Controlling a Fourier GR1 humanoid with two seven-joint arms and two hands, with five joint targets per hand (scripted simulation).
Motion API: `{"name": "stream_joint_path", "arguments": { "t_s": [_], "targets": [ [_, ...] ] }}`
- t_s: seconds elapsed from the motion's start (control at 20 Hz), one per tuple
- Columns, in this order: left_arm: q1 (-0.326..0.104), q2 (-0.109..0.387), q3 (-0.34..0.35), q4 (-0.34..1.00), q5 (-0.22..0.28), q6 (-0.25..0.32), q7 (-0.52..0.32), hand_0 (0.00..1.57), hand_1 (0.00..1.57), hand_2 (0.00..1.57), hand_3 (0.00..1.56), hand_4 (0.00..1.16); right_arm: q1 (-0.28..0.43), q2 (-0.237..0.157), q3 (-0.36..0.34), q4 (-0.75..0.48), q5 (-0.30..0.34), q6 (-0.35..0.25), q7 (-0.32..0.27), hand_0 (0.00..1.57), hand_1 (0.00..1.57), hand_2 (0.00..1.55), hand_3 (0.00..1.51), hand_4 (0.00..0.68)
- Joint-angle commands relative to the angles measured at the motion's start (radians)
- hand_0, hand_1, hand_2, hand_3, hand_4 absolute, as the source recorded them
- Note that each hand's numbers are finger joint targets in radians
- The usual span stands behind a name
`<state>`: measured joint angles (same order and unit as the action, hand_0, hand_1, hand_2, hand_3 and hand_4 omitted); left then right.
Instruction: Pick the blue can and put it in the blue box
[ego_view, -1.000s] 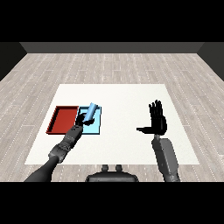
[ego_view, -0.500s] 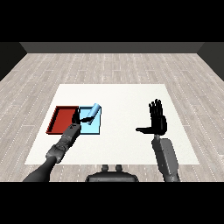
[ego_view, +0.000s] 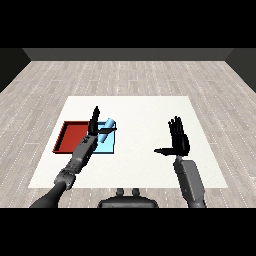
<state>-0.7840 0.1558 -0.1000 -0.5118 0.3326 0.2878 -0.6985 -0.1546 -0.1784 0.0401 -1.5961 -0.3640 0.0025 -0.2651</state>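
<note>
Two trays, one can, on the counter (ego_view: 145, 107).
Left robot hand (ego_view: 94, 121) fingers straight beside the tilted blue can (ego_view: 107, 129) over the blue tray (ego_view: 106, 146); right robot hand (ego_view: 178, 141) spread open, well apart; red tray (ego_view: 71, 137) adjoining.

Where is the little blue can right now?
In the head view, the blue can lies tilted over the light blue tray at the table's left, right beside the left robot hand, whose fingers look straight.

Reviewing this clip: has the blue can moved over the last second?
Yes. The blue can was held tilted in the left hand above the light blue tray a second ago; it has since been let go and sunk towards the tray, lying tilted beside the left hand, whose fingers have straightened.
</note>
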Motion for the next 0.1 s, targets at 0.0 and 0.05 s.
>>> {"name": "stream_joint_path", "arguments": {
  "t_s": [0.0, 0.05],
  "targets": [
    [0.108, -0.016, -0.023, -0.174, 0.053, -0.216, -0.042, 0.0, 0.0, 0.0, 0.0, 0.0, 0.043, -0.032, 0.014, 0.027, 0.021, 0.044, -0.013, 0.0, 0.0, 0.0, 0.0, 0.0],
    [0.169, -0.002, -0.038, -0.221, 0.056, -0.244, -0.043, 0.0, 0.0, 0.0, 0.0, 0.0, 0.047, -0.018, 0.037, 0.028, 0.038, 0.044, -0.025, 0.0, 0.0, 0.0, 0.0, 0.0]
  ]
}}
